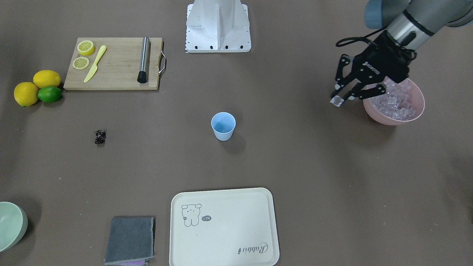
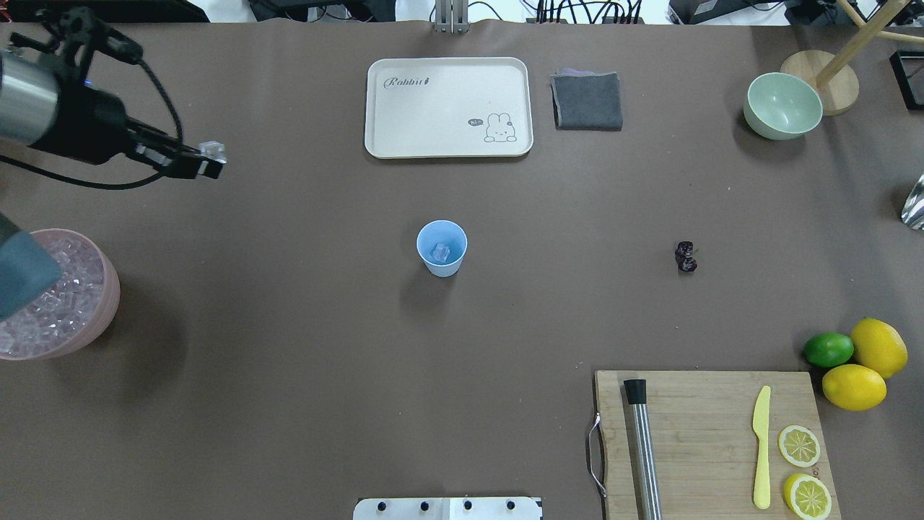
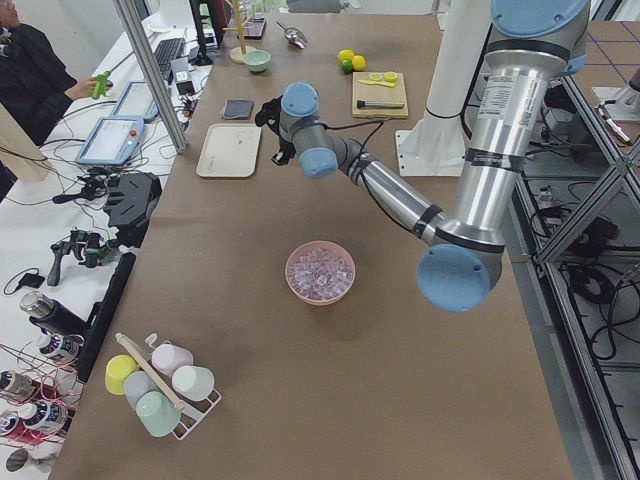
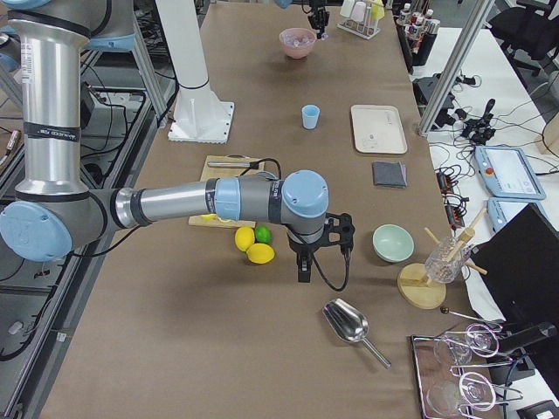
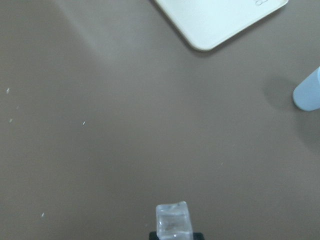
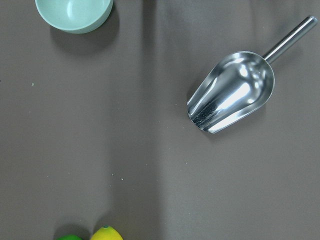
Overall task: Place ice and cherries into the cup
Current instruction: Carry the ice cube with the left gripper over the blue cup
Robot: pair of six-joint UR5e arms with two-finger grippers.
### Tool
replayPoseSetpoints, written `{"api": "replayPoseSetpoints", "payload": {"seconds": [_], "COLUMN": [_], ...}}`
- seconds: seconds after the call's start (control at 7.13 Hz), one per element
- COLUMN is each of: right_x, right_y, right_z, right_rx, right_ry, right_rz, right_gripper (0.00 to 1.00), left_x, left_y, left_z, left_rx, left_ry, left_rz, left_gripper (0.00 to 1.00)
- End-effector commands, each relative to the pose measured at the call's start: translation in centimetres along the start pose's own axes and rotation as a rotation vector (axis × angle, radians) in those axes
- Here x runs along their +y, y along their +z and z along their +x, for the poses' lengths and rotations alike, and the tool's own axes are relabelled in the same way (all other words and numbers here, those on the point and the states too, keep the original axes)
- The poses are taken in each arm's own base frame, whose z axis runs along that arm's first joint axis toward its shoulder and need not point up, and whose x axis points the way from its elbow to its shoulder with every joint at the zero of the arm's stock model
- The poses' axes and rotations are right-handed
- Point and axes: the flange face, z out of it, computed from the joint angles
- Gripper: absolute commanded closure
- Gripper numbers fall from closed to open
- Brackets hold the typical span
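The left hand (image 1: 342,98) pinches one ice cube (image 1: 337,100) at its very fingertips, just beside the pink bowl (image 1: 391,121) and well apart from the blue cup (image 1: 223,126). So shallow a grip on something slick may drop it onto the tabletop (image 1: 295,166) mid-carry.

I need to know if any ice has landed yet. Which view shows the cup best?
Overhead exterior: it looks down into the cup and shows one ice cube on its bottom. Front-facing also sees inside, but no cube is discernible there. Exterior right shows it small and far; the left wrist view catches only its edge.
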Motion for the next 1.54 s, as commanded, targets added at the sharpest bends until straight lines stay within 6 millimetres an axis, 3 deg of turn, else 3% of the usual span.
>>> {"api": "replayPoseSetpoints", "payload": {"seconds": [0.0,0.28,0.42,0.56,0.7,1.12,1.4], "right_x": [0.3,0.4,0.5,0.4,0.4,0.4,0.3], "right_y": [0.3,0.7,0.8,0.8,0.8,0.5,0.6], "right_z": [0.4,0.9,0.9,0.9,0.8,0.6,0.5], "right_rx": [0.000,0.000,0.000,0.000,0.000,-0.007,-0.014], "right_ry": [0.009,0.018,0.021,0.020,0.019,0.017,0.016], "right_rz": [-0.007,-0.016,-0.017,-0.018,-0.017,-0.012,-0.012], "right_gripper": [0.00,0.00,0.00,0.00,0.00,0.00,0.00], "left_x": [-3.5,-4.1,-4.7,-4.2,-3.5,-2.0,-1.1], "left_y": [9.8,14.8,17.1,19.7,21.0,22.1,22.8], "left_z": [11.8,17.1,17.7,18.4,18.9,19.5,18.7], "left_rx": [-0.001,-0.020,-0.054,-0.095,-0.090,-0.087,-0.103], "left_ry": [-0.081,-0.114,-0.118,-0.116,-0.108,-0.105,-0.108], "left_rz": [0.069,0.098,0.111,0.123,0.134,0.107,0.088], "left_gripper": [1.00,1.00,1.00,1.00,1.00,1.00,1.00]}}
